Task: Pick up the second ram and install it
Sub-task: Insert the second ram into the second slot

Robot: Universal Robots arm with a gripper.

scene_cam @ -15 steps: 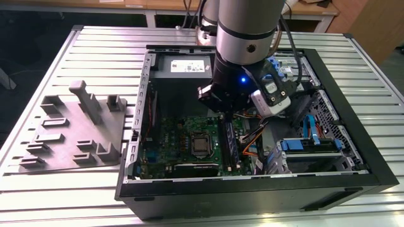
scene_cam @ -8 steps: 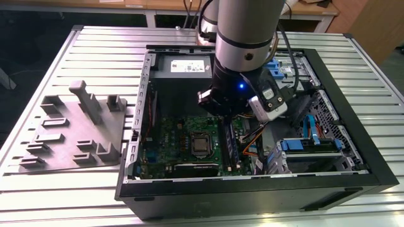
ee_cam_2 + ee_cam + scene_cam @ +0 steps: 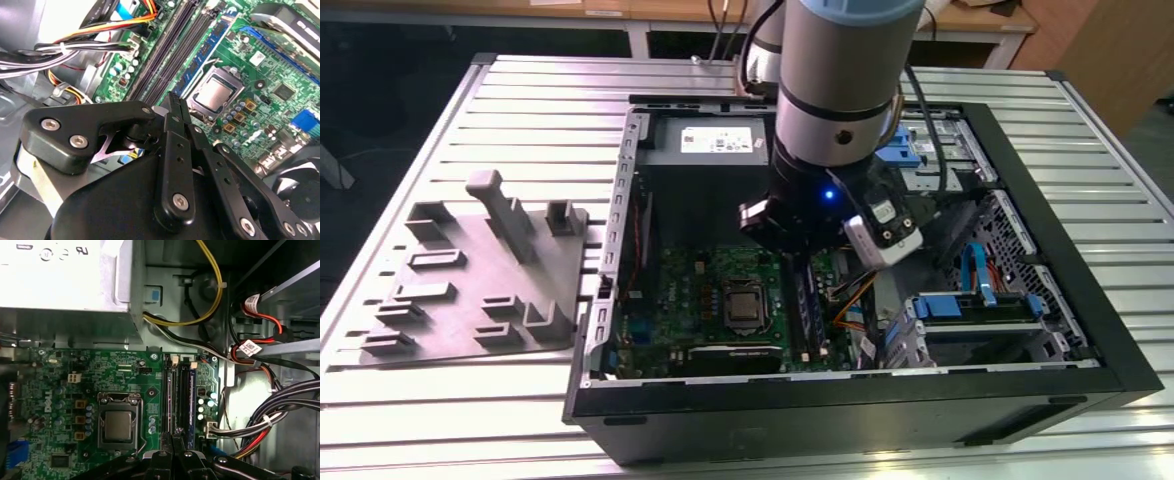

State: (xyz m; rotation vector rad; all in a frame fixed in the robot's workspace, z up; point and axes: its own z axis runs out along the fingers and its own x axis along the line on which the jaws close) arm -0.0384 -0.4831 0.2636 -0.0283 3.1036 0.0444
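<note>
My gripper (image 3: 790, 250) hangs inside the open computer case, low over the memory slots of the green motherboard (image 3: 60, 385). Its black fingers (image 3: 172, 135) are pressed together, and I see nothing between them. In the first wrist view the gripper's tips (image 3: 175, 440) sit over the near end of the slots. A dark blue-green ram stick (image 3: 186, 400) stands on edge, seated in one slot, and it also shows in the second wrist view (image 3: 206, 55). The neighbouring slot (image 3: 167, 397) holds a dark thin strip. I cannot tell which of them is the second ram.
A processor socket (image 3: 118, 426) lies beside the slots. Cable bundles (image 3: 280, 410) and blue drive brackets (image 3: 974, 305) crowd the case on the exterior view's right. The power supply (image 3: 707, 140) sits at the case's far end. A grey fixture plate (image 3: 467, 290) lies on the slatted table at the exterior view's left.
</note>
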